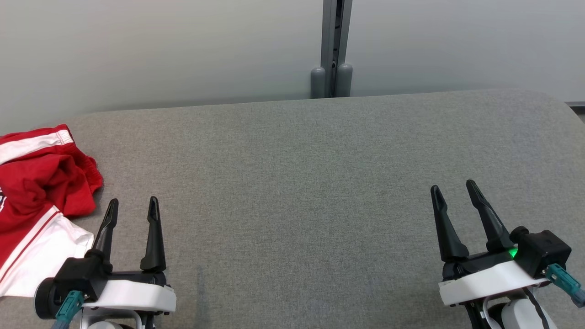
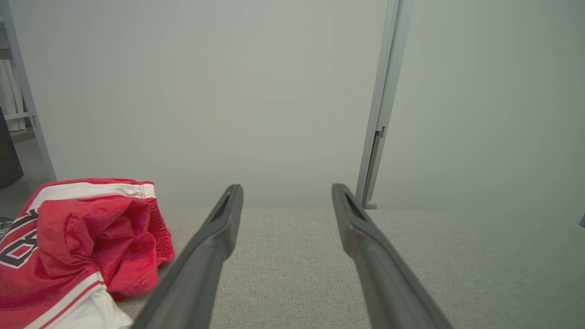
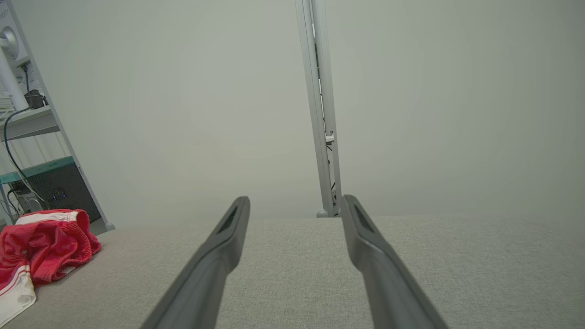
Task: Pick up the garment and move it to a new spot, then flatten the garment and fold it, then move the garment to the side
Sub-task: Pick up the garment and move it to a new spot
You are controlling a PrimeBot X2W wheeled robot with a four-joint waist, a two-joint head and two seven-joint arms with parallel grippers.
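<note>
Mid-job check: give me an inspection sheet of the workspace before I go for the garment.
Surface: grey fabric tabletop, flat.
Job's things: red and white garment, crumpled at the tabletop's left edge, not flattened or folded.
Clutter: nothing seen.
Grippers: left gripper open, empty, close beside the garment; right gripper open, empty, far to the right.
Cables: teal cable plugs at both wrists; dark cable by the shelf unit.
Surroundings: pale wall panels with a grey post behind; shelf unit beyond the garment.

Left pincer [image 2: 287, 188] spread wide, grey fabric surface [image 2: 457, 265] beneath, crumpled red-and-white garment [image 2: 87, 242] at left
</note>
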